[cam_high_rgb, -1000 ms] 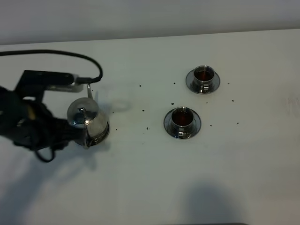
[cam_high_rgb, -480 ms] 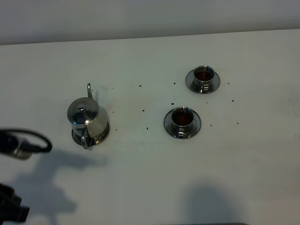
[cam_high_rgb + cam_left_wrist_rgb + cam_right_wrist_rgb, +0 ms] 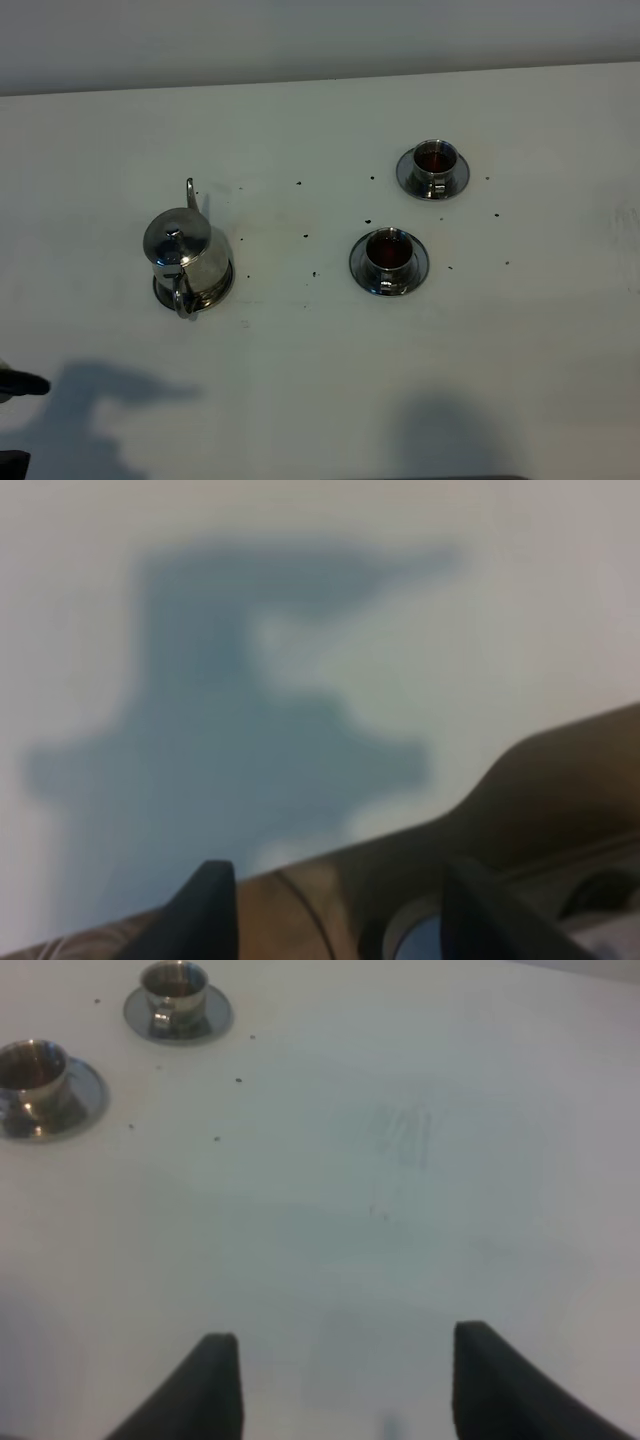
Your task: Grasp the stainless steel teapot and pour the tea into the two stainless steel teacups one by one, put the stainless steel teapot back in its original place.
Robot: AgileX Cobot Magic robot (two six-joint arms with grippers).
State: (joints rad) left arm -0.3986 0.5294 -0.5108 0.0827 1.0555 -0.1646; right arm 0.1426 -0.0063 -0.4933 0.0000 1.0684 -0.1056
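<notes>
The stainless steel teapot (image 3: pixel 185 255) stands upright on its wide saucer (image 3: pixel 224 284), the original place, at the left of the table, with its spout pointing to the far side. The two stainless steel teacups, the far one (image 3: pixel 433 163) and the near one (image 3: pixel 389 256), sit on their saucers at the right and hold dark tea. Both cups also show in the right wrist view, the far one (image 3: pixel 172 990) and the near one (image 3: pixel 33 1070). My left gripper (image 3: pixel 340 920) is open and empty over bare table. My right gripper (image 3: pixel 345 1390) is open and empty, well away from the cups.
Small dark specks (image 3: pixel 305 236) lie scattered on the white table (image 3: pixel 320 380) between the pot and the cups. A dark part of the left arm (image 3: pixel 18 384) shows at the lower left edge. The blurred left wrist view shows the arm's shadow (image 3: pixel 230 740) and a brown edge (image 3: pixel 560 770).
My left arm has let go of the teapot handle and drawn back toward the lower left, nearly out of the exterior view. The teapot and cups have not moved.
</notes>
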